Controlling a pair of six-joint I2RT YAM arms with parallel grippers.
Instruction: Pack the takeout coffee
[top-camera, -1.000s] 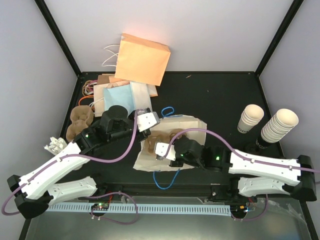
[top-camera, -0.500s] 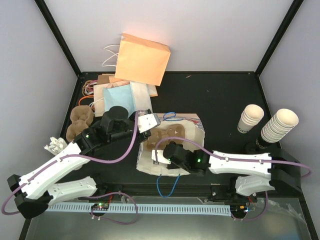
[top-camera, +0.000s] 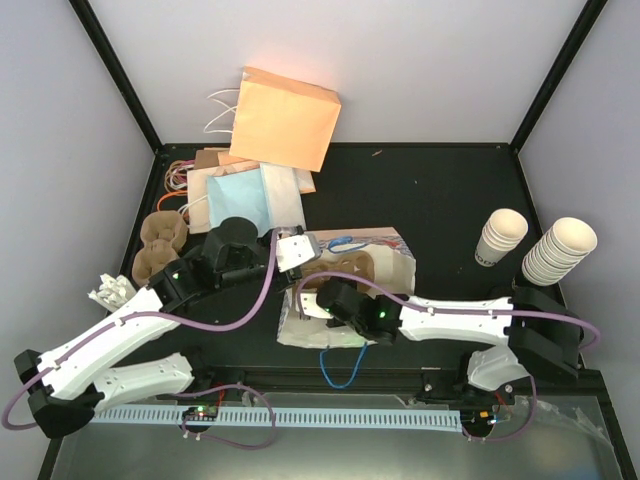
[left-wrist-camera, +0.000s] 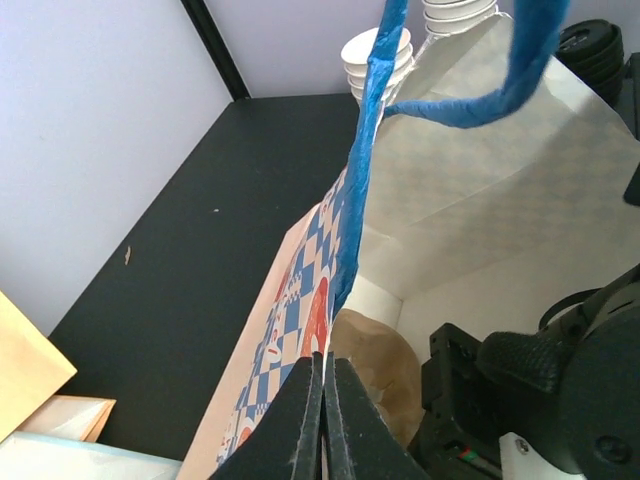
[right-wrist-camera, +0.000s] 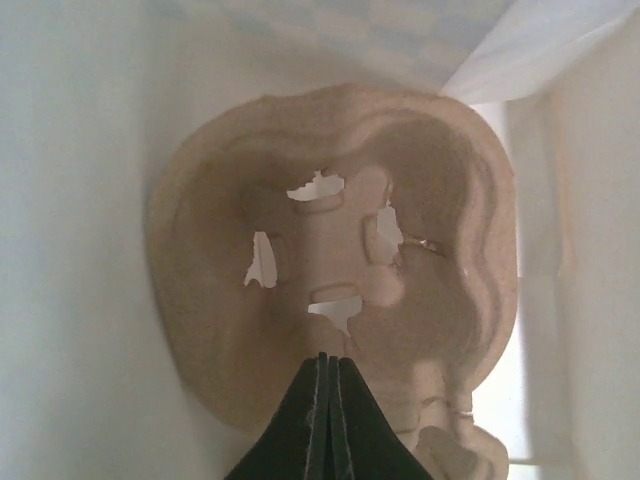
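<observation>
My left gripper (left-wrist-camera: 322, 375) is clenched on the rim of the bag (left-wrist-camera: 290, 300) mid-table, with the blue handle (left-wrist-camera: 365, 170) running up past it. My right gripper (right-wrist-camera: 325, 362) is deep inside that bag, jaws pressed together, tips at the pulp carrier (right-wrist-camera: 230, 330). Can't tell if I'm pinching it. As for the coffee, I can't pick out a lone cup, just stacks (top-camera: 500, 237) at 3 o'clock.

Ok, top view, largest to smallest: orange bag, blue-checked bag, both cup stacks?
1. orange bag and blue-checked bag: about alike; the checked one is partly covered, so no ranking.
2. taller cup stack.
3. shorter cup stack.
</observation>
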